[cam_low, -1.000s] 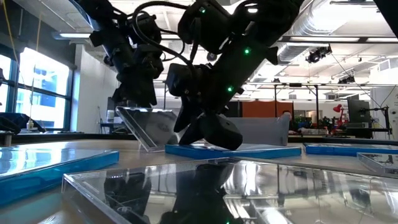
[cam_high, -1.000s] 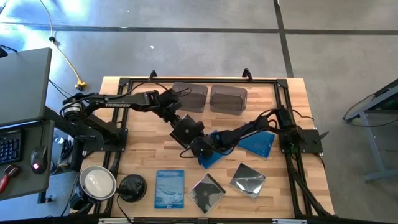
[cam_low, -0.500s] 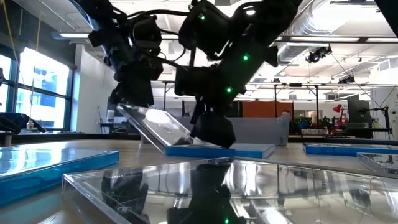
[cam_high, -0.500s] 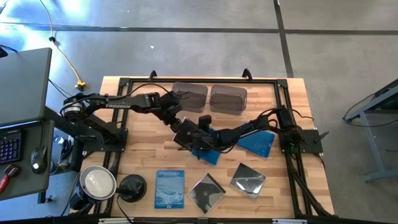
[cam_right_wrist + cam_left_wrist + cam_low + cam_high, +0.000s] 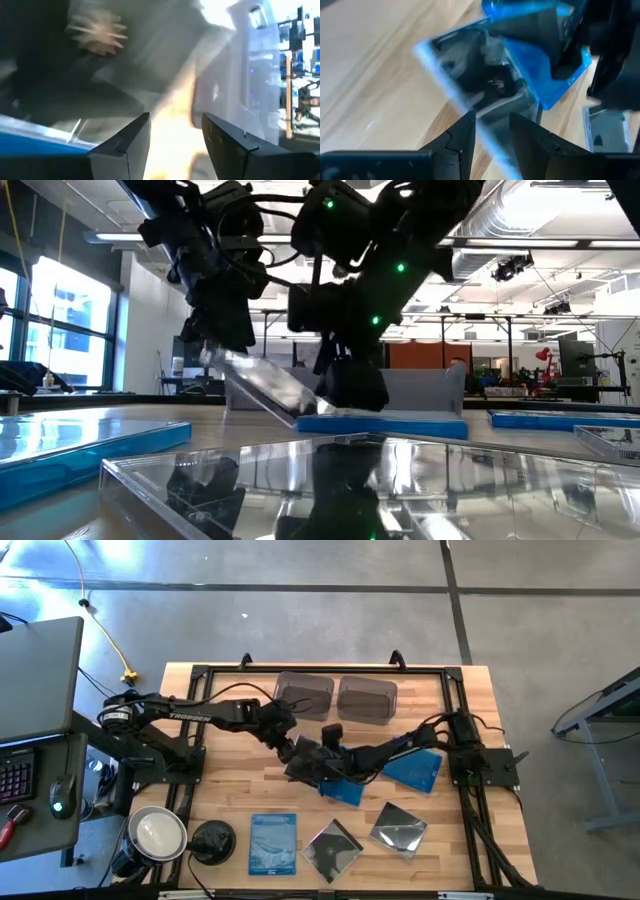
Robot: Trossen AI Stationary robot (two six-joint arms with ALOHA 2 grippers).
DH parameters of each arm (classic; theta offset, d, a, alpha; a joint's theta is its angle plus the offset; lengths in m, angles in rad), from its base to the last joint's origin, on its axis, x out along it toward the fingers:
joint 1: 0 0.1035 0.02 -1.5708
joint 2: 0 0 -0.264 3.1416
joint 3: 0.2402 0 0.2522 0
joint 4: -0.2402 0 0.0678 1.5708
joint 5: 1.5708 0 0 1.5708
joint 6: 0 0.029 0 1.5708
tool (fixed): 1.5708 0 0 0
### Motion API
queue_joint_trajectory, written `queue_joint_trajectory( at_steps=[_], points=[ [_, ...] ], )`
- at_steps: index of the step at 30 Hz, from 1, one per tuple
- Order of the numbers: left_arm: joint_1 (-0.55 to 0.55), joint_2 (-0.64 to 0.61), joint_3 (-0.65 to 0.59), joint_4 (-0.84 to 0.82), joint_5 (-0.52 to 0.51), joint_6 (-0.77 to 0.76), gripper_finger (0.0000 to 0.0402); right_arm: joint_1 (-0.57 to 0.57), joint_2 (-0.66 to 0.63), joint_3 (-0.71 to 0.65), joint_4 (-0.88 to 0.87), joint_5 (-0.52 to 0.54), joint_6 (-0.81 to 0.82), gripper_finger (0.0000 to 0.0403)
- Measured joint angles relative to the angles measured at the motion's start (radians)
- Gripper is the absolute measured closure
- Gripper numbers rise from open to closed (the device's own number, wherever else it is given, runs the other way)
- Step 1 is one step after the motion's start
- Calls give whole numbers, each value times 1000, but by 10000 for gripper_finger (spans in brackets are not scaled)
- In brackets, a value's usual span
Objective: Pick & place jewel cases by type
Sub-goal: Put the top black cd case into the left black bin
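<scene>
My left gripper is shut on a clear jewel case near the table's middle. A blue case lies flat beside it. My right gripper is open and stands over that blue case's left end. A second blue case lies farther right. A pale printed blue case and two clear cases with shiny discs lie along the near edge. My left gripper pinches the clear case by its raised edge between the two fingers, coming slanting down from the table's left. The case tilts down to the right, and its low edge rests on the blue case's left end. Whether my right gripper touches the blue case, I cannot tell.
Two smoky tubs stand at the far edge, close behind both grippers. A round black disc-shaped object and a white-topped round thing sit at the near left corner. Bare wood lies left of the cases.
My left gripper has barely moved but has tipped the clear case from steep to a flatter slant, its low edge now on the blue case. My right gripper has drawn back toward the far edge. The blue case has slid a little to the right.
</scene>
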Motion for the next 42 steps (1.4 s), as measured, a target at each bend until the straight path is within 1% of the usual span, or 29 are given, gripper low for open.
queue_joint_trajectory(
  at_steps=[4,7,9,11,13,15,17,19,22,23,26,29,31,35,37,39,42],
  points=[
    [1,0,0,30,0,-2,283,0,-78,0,-41,77,0,230],
    [2,0,0,36,3,-2,283,-2,-143,0,-58,66,0,230],
    [2,0,0,27,3,0,283,-12,-187,0,-66,19,-2,230],
    [2,0,0,-8,2,1,283,-29,-229,1,-100,-91,25,230],
    [0,0,0,-47,-5,1,283,-48,-259,1,-123,-232,75,231],
    [0,0,-1,-90,-27,1,283,-65,-280,-2,-133,-363,132,231],
    [0,0,-17,-88,-51,0,283,-78,-285,-9,-131,-476,175,231],
    [1,0,-42,-80,-63,0,283,-92,-283,-29,-131,-566,215,231],
    [-15,0,-81,-40,-63,6,283,-107,-267,-87,-71,-644,245,231],
    [-25,0,-93,-30,-63,24,283,-109,-266,-114,-45,-657,242,231],
    [-57,0,-108,-30,-64,110,283,-111,-258,-182,105,-684,236,231],
    [-94,0,-108,-38,-89,214,283,-116,-245,-224,217,-756,244,231],
    [-115,0,-108,-44,-92,272,283,-124,-226,-246,234,-797,273,231],
    [-149,0,-109,-72,-101,416,283,-130,-165,-230,246,-787,285,231],
    [-163,0,-109,-85,-139,494,283,-130,-120,-194,273,-794,270,231],
    [-174,0,-109,-88,-182,553,283,-136,-75,-159,243,-793,261,231],
    [-175,3,-108,-102,-213,599,283,-146,-39,-105,215,-778,260,231]
  ],
)
